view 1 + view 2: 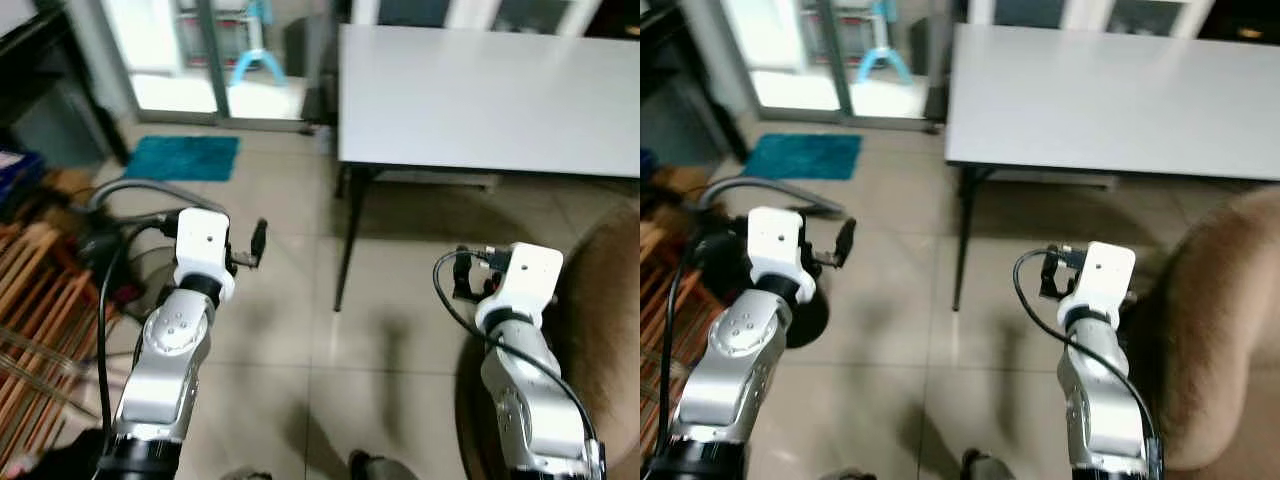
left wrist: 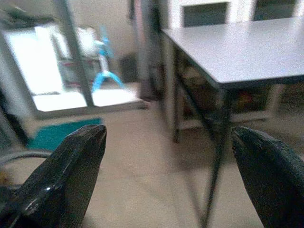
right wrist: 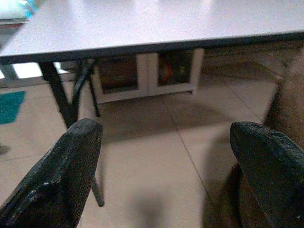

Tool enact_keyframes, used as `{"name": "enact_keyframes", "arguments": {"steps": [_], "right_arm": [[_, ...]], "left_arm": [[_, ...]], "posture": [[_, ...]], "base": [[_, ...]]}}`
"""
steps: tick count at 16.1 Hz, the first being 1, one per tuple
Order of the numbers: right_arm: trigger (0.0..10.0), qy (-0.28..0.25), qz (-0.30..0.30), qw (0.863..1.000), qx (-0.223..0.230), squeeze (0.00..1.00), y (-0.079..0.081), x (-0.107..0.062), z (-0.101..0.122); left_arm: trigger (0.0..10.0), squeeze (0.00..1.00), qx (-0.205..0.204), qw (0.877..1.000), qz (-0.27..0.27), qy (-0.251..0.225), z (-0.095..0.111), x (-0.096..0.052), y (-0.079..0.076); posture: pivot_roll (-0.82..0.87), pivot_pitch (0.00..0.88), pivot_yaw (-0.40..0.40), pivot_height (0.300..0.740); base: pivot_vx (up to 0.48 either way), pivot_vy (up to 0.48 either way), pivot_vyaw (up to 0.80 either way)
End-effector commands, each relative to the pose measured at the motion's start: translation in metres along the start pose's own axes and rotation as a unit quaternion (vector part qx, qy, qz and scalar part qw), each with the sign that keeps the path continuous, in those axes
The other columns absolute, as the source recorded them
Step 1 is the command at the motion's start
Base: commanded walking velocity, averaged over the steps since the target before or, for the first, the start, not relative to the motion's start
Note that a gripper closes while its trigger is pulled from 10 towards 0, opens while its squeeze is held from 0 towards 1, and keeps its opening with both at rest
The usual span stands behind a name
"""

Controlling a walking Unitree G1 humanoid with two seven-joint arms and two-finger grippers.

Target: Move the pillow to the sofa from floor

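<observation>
The brown sofa [image 1: 1220,320] fills the right edge of the head views, and its arm also shows in the right wrist view [image 3: 290,95]. My right gripper [image 3: 166,135] is raised just left of the sofa, open, with nothing between its fingers. It faces the tiled floor under the table. My left gripper [image 2: 168,142] is held up at the left, also open and empty. One of its black fingers [image 1: 258,240] points toward the table leg [image 1: 350,240].
A grey table [image 1: 480,90] stands ahead on thin black legs. A teal mat [image 1: 185,157] lies before the glass door [image 1: 200,60]. A wooden rack [image 1: 35,300] and a grey hose [image 1: 140,188] crowd the left. Bare tiles [image 1: 300,330] lie between my arms.
</observation>
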State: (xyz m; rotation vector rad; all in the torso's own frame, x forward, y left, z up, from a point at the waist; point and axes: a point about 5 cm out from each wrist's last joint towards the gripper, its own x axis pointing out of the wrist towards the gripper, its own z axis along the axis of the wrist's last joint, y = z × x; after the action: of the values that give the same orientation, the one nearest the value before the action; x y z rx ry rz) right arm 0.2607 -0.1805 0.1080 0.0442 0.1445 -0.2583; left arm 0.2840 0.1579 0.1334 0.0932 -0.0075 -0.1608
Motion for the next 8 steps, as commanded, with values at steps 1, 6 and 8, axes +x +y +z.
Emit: {"name": "enact_keyframes", "arguments": {"steps": [1, 6, 8], "right_arm": [[10.0, 0.002, -0.008, 1.0, -0.002, 0.0, -0.0023, -0.0033, 0.0005], [10.0, 0.013, -0.01, 1.0, -0.02, 0.0, -0.0083, -0.0044, -0.0017], [10.0, 0.014, -0.008, 1.0, -0.023, 0.0, -0.009, -0.0036, -0.0028]], "left_arm": [[10.0, 0.0, -0.009, 1.0, -0.014, 0.015, -0.0061, -0.0034, -0.0035], [10.0, 0.0, 0.059, 0.998, 0.005, -0.01, -0.0052, -0.0017, -0.0055], [10.0, 0.0, 0.069, 0.998, 0.0, -0.013, -0.0048, -0.0024, -0.0077]], "posture": [[0.04, 0.017, 0.021, 0.731], [0.03, 0.017, -0.001, 0.731], [0.04, 0.007, -0.016, 0.731]], "base": [[0.0, 0.0, -0.8], [0.0, 0.0, -0.8], [0.0, 0.0, -0.8]]}}
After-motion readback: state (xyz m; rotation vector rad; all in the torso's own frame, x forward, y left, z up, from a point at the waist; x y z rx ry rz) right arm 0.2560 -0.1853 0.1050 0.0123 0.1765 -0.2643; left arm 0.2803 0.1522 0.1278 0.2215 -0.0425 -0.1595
